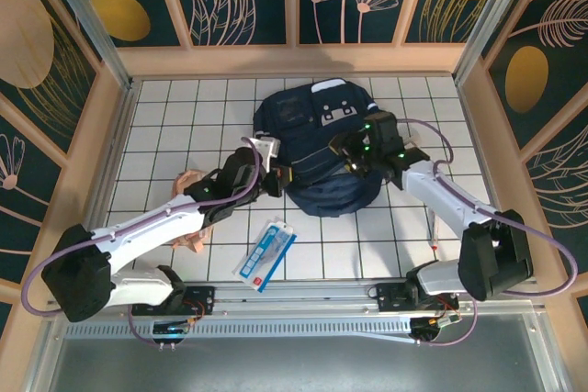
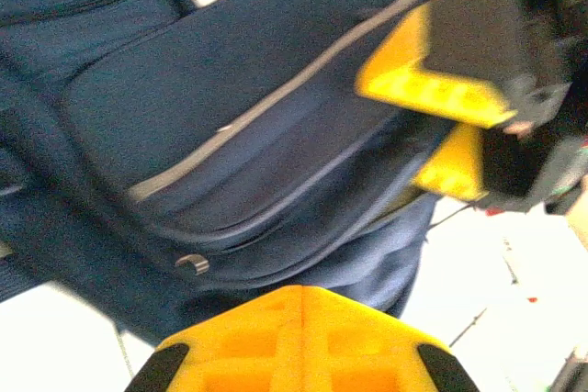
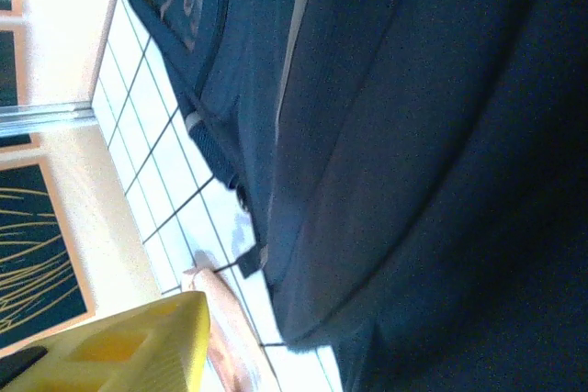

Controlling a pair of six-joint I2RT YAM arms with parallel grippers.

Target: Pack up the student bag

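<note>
The student bag lies on the table, centred and toward the far edge. The left gripper sits against the bag's side nearest the left edge, jaws together. The right gripper sits over the bag's opposite side. Its jaws appear apart, and contact with the fabric cannot be told.

We are seeing a blue-and-white flat packet lying on the white tiled table, and a pink pouch lying apart, farther left.
</note>
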